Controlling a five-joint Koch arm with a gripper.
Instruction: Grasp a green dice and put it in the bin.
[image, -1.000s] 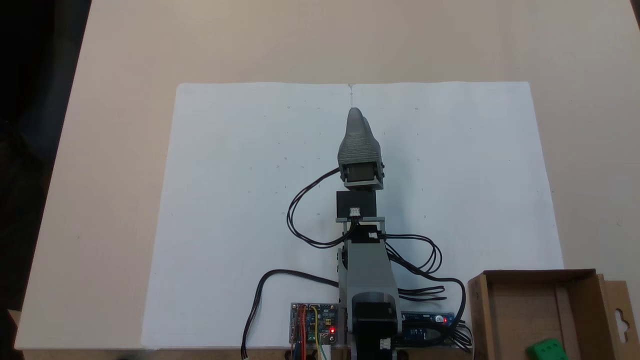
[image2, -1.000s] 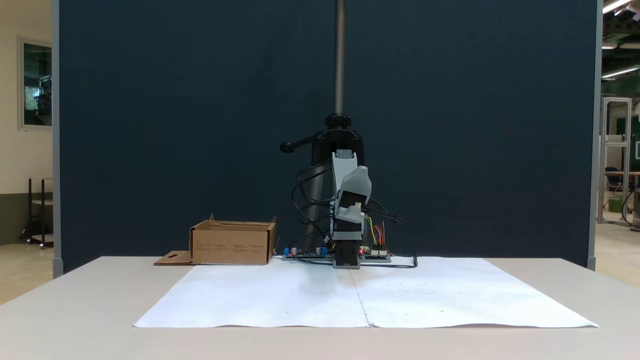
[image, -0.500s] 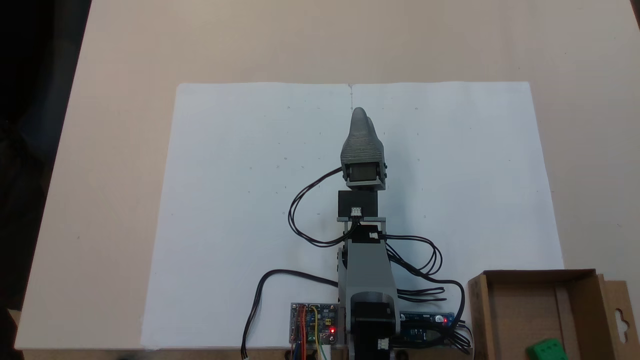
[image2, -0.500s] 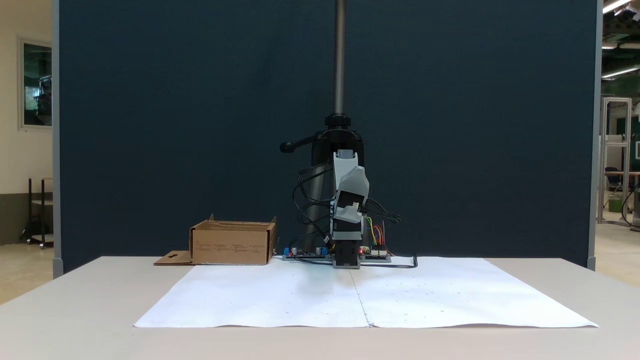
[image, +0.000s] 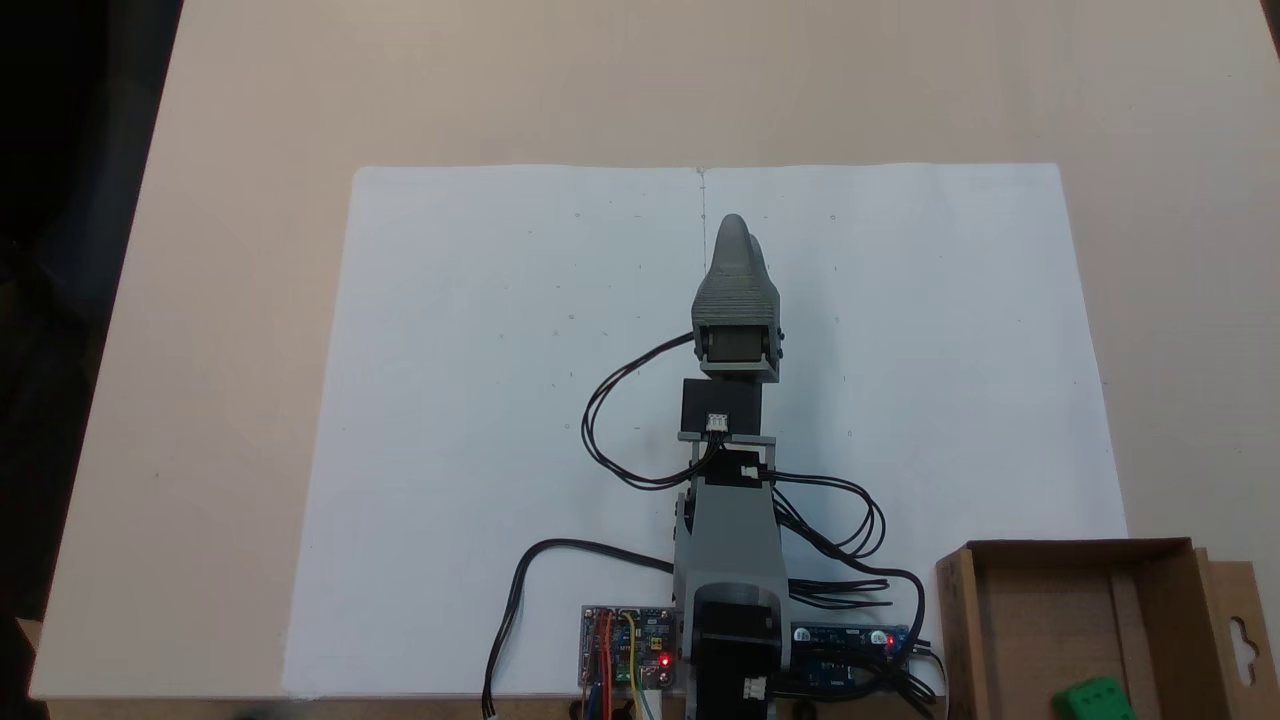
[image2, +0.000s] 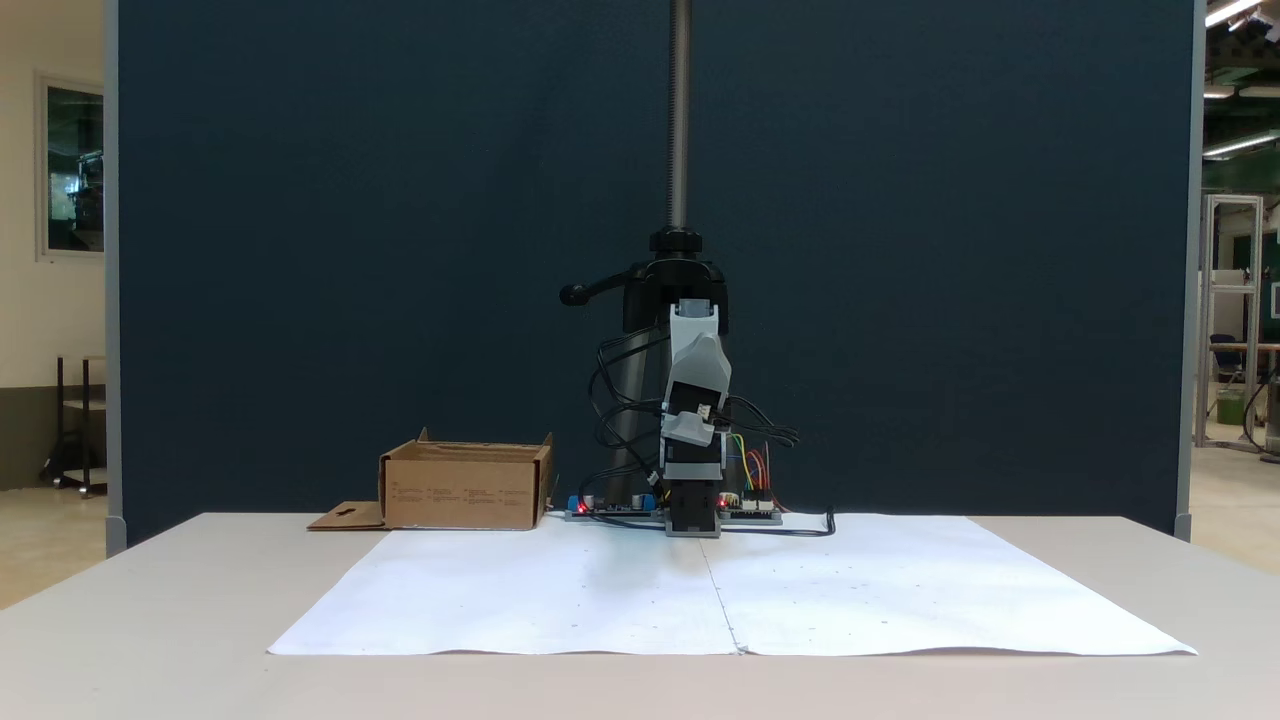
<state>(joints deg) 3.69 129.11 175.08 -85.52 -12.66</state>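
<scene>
A small green dice (image: 1096, 699), seemingly light, rigid and best pinched across opposite flat faces, sits inside the cardboard bin (image: 960, 630) while the claw (image: 735, 232), its opening impossible to judge, holds nothing above the paper-covered tabletop (image: 200, 300).

Looks like a lab or a workshop hall of an institute. Shown by a plain beige table (image: 200, 300) covered with white paper sheets (image: 480, 400), bare circuit boards (image: 628, 645) with loose wires at the foot of a small hobby arm (image: 730, 540), and a dark blue partition wall (image2: 350, 250) behind. Further back, at the right edge: ceiling strip lights (image2: 1235, 12), a metal frame (image2: 1230, 300), a chair. Camera pole (image2: 680, 110) clamped upright behind the arm.
</scene>
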